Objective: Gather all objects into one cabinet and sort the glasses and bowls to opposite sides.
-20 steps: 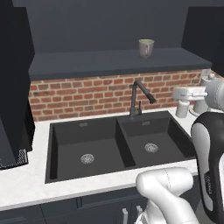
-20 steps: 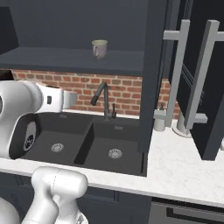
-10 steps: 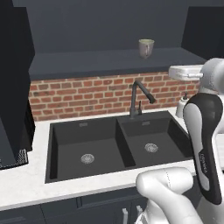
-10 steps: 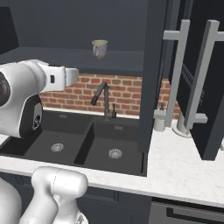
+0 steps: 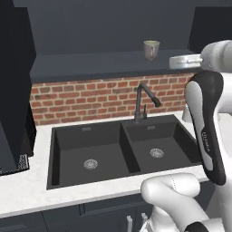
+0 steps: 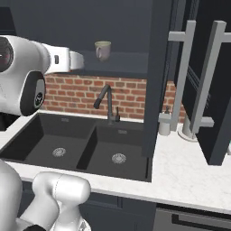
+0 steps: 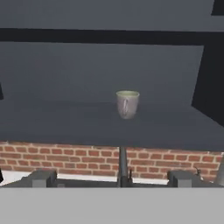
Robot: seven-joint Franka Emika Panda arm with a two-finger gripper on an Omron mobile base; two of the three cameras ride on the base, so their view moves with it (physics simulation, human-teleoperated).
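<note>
A beige mug [image 5: 151, 49] [image 6: 103, 49] stands upright on the dark inner shelf [image 5: 99, 62] of the open slate-grey wall cabinet above the sink. In the hand view the mug [image 7: 127, 104] sits straight ahead on the shelf [image 7: 78, 127], some way off. My gripper [image 7: 111, 179] is open with nothing between its fingers and points at the mug from shelf height. In the left base view the gripper [image 5: 180, 61] hangs just right of the mug and nearer than it. The red mug and the bowls are out of view.
A black double sink [image 5: 122, 152] with a dark faucet [image 5: 144, 99] lies under the shelf, backed by brick. An open cabinet door with long silver handles [image 6: 212, 81] juts out at the right. A soap dispenser [image 6: 164, 122] and a paper-towel holder [image 6: 187, 131] stand on the white counter.
My arm has lifted the open hand from about faucet-top height up to shelf level. The mug has not moved.
</note>
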